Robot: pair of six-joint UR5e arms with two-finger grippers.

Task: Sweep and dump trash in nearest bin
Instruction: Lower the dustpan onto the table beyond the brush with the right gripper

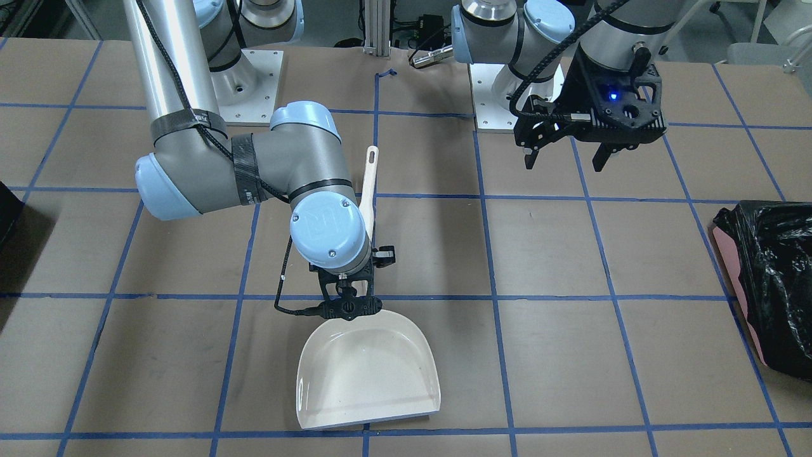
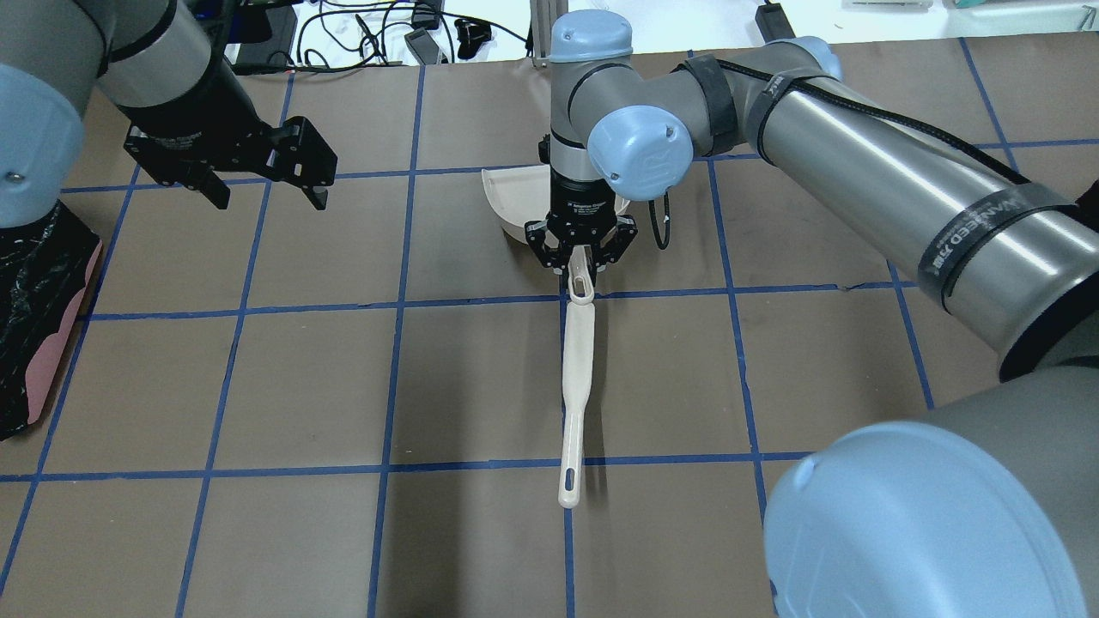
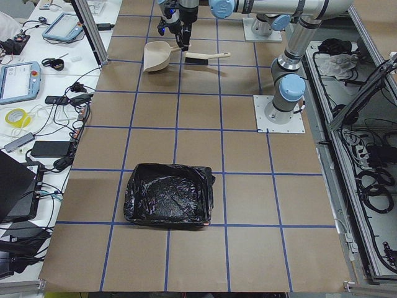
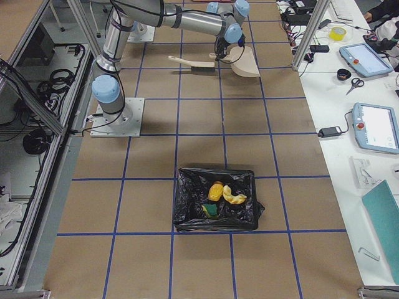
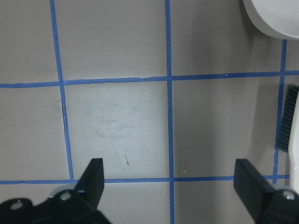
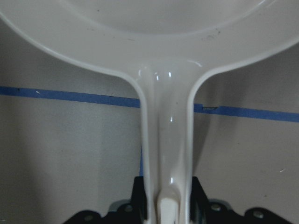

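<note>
The trash lies in the black bin (image 4: 187, 215) near the table's right end: an orange-brown lump (image 4: 216, 190), a pale yellow crescent (image 4: 235, 197) and a yellow-green sponge wedge (image 4: 209, 210). In the front view this bin shows only as a black edge (image 1: 7, 209). My right gripper (image 2: 581, 264) is shut on the handle of a cream dustpan (image 1: 368, 374), which is held empty above the table. The handle runs between the fingers in the right wrist view (image 6: 167, 140). My left gripper (image 1: 564, 162) is open and empty, hovering above the table.
A cream-handled brush (image 2: 575, 386) lies on the table beside the dustpan handle; its dark bristles show in the left wrist view (image 5: 282, 116). A pink bin with a glossy black bag (image 1: 771, 279) stands at the table's left end and looks empty (image 3: 169, 194).
</note>
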